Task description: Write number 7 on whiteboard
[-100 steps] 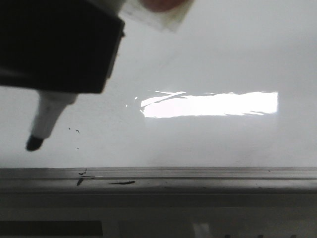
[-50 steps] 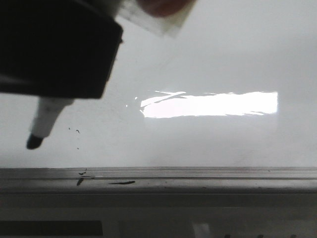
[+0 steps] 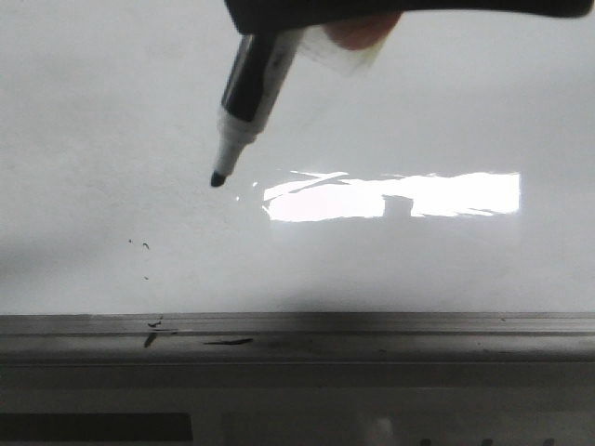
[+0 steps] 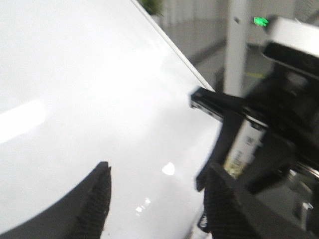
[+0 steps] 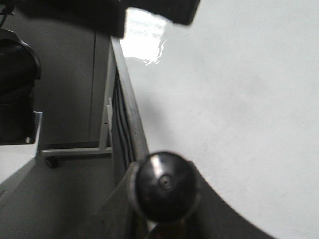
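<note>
The whiteboard (image 3: 446, 111) is glossy white, with a bright rectangular reflection and a grey edge rail (image 3: 372, 325) along its near side. No number 7 shows on it, only tiny black specks (image 3: 146, 247). My right gripper (image 3: 279, 19) comes in from the top of the front view, shut on a black-and-white marker (image 3: 246, 88). The marker's black tip (image 3: 218, 178) points down-left, close to the board beside the reflection. In the right wrist view the marker's round black end (image 5: 164, 184) sits between the fingers. My left gripper (image 4: 157, 199) is open and empty over the whiteboard (image 4: 75, 74).
The left wrist view shows the right gripper's black body with the marker (image 4: 246, 144) beside the board's edge. A dark smear (image 3: 228, 342) lies on the rail. The right wrist view shows the rail (image 5: 127, 114) and a metal frame (image 5: 75, 149) below the board.
The marker and the gripper holding it have moved up and to the right. The tip has gone from the lower left of the board to just left of the bright reflection.
</note>
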